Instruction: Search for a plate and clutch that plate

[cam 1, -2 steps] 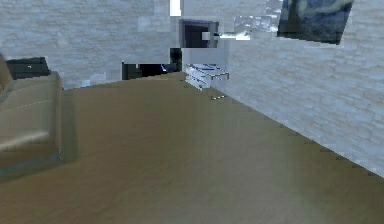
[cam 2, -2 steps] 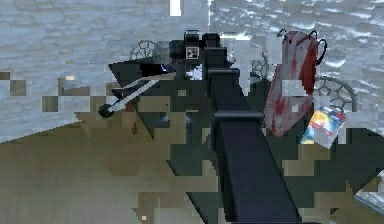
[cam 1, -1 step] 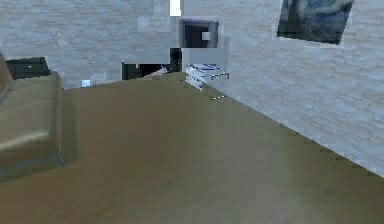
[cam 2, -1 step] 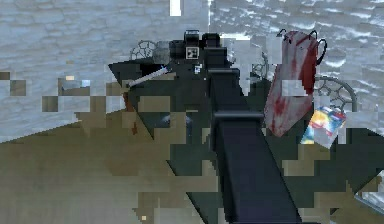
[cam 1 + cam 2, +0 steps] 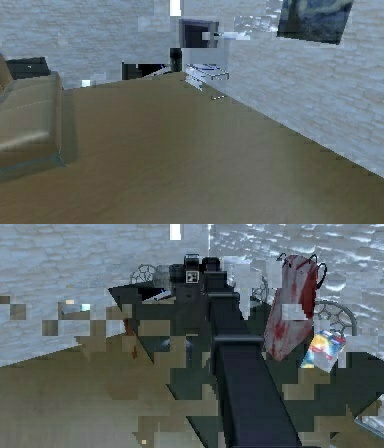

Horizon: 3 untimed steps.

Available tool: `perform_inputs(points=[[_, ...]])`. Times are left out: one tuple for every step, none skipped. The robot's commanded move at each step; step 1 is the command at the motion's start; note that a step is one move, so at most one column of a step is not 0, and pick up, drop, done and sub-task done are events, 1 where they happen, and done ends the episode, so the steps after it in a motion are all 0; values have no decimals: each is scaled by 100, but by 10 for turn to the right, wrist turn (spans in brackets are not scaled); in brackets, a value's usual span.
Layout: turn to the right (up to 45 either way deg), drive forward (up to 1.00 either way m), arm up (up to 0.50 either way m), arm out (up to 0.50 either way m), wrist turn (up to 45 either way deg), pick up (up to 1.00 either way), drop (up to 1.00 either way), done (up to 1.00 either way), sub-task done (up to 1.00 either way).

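In the arm side view the arm [image 5: 250,389] is rising as a dark square bar from 6 o'clock toward 12 o'clock. Its far end is reaching over a dark surface [image 5: 130,309] that is stretching across the middle of the picture. The end effector [image 5: 162,290] is sitting just left of the white marker squares [image 5: 190,274], at about 11 o'clock from the centre. The dark surface is lying right behind it, so I cannot tell how the end effector is set or whether it is holding anything.

At 3 o'clock a red and white object [image 5: 290,304] is standing upright. A colourful flat item [image 5: 325,352] is leaning just beside it at 4 o'clock. A round wire shape [image 5: 147,271] is showing at 11 o'clock beyond the surface.

In the forward view a brown floor [image 5: 200,150] is running up to pale brick walls [image 5: 90,30]. A brown sofa [image 5: 30,120] is sitting at 9 o'clock and a dark picture [image 5: 315,20] is hanging on the wall at 2 o'clock. A pale layered shape [image 5: 205,72] is lying at 12 o'clock, near the foot of the wall. I cannot tell whether this is the plate
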Motion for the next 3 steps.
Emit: perform_inputs(points=[[0, 0, -30, 0, 0, 0, 0, 0, 0], [0, 0, 0, 0, 0, 100, 0, 0, 0], [0, 0, 10, 0, 0, 0, 0, 0, 0]])
